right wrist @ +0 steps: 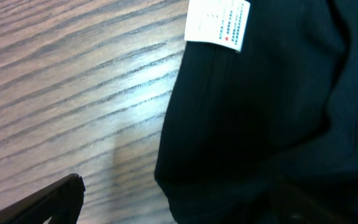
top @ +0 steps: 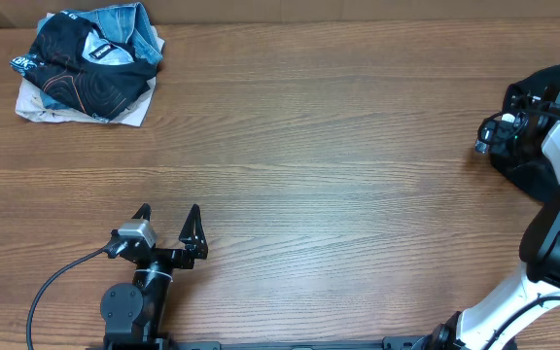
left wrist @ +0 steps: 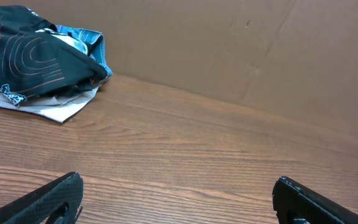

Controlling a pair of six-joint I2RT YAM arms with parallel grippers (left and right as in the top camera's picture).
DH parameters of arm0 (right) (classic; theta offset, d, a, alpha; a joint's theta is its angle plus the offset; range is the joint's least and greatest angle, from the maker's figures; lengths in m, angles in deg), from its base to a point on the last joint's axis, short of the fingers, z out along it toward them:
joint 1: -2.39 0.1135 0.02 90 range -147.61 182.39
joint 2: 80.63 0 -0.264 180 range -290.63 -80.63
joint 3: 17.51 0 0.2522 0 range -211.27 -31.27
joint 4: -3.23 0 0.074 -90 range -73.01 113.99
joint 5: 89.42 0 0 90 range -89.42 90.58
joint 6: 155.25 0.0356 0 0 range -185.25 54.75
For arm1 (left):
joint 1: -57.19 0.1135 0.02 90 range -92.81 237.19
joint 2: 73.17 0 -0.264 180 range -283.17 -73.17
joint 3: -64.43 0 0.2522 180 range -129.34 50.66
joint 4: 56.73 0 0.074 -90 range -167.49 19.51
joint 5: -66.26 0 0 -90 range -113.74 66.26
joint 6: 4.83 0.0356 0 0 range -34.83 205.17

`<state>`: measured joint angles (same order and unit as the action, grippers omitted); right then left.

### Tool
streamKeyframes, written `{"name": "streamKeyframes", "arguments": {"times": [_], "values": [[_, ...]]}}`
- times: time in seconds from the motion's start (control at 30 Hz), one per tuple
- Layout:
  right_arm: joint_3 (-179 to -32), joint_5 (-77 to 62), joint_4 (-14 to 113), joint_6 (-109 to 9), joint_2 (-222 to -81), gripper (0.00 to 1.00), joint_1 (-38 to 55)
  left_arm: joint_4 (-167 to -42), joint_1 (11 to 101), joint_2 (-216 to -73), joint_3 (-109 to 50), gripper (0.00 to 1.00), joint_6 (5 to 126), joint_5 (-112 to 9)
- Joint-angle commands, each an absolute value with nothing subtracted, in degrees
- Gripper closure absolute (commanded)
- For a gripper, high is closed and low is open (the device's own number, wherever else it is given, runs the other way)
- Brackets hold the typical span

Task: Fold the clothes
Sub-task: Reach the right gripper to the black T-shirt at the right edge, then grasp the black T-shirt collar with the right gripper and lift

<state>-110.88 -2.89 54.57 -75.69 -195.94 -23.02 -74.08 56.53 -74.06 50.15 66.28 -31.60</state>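
Right end effector (right wrist: 179,202): fingers apart, empty, just over plain black fabric shirt (right wrist: 278,112), white neck label (right wrist: 217,23) ahead. Left end effector (top: 168,228): apart, idle; crumpled black-and-blue garment heap (top: 90,63) far ahead-left. Step: first grasp. Next I'd pinch a shirt edge, then spread it.

A crumpled heap of black and light blue fabric clothes (top: 90,63) lies on the brown wooden table (top: 338,165), upper left in the overhead view. The black two-finger left gripper (top: 168,226) sits lower left, well apart from the heap. In the right wrist view, a plain black fabric shirt (right wrist: 272,112) fills the right side, with its small white label (right wrist: 218,23) at the top.
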Motion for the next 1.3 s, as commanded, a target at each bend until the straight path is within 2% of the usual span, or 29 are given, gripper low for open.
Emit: {"name": "streamKeyframes", "arguments": {"times": [0.0,0.17,0.27,0.43,0.5,0.53,0.7,0.8,1.07,1.27], "values": [[-112.17,-3.59,53.28,-76.02,-197.36,0.01,-22.87,-74.13,56.26,-73.45,50.39,0.00,67.61,-30.92],[-112.17,-3.61,52.21,-76.02,-199.04,0.15,-22.87,-74.13,56.26,-73.45,50.39,0.00,67.61,-30.92],[-112.17,-3.59,51.95,-76.02,-200.36,0.18,-22.87,-74.13,56.26,-73.45,50.39,0.00,67.61,-30.90],[-112.17,-3.37,51.12,-76.00,-201.12,0.37,-22.87,-74.13,56.26,-73.45,50.39,0.00,67.61,-30.92],[-112.17,-3.37,50.77,-76.00,-201.12,0.42,-22.87,-74.13,56.26,-73.45,50.39,0.00,67.61,-30.90],[-112.17,-3.39,50.70,-76.00,-201.12,0.47,-22.87,-74.13,56.26,-73.45,50.39,0.00,67.61,-30.90],[-112.17,-3.39,50.75,-75.93,-201.12,0.82,-22.87,-74.13,56.26,-73.45,50.39,0.00,67.61,-30.92],[-112.39,-3.39,50.75,-75.75,-201.08,0.96,-22.87,-74.13,56.26,-73.45,50.39,0.00,67.61,-30.92],[-117.07,-3.98,54.02,-70.90,-198.76,0.96,-22.80,-74.13,56.26,-73.45,50.39,0.00,67.61,-30.90],[-120.78,-10.23,58.68,-70.55,-194.45,0.96,-21.79,-74.13,56.26,-73.45,50.39,0.00,67.61,-30.90]]}}
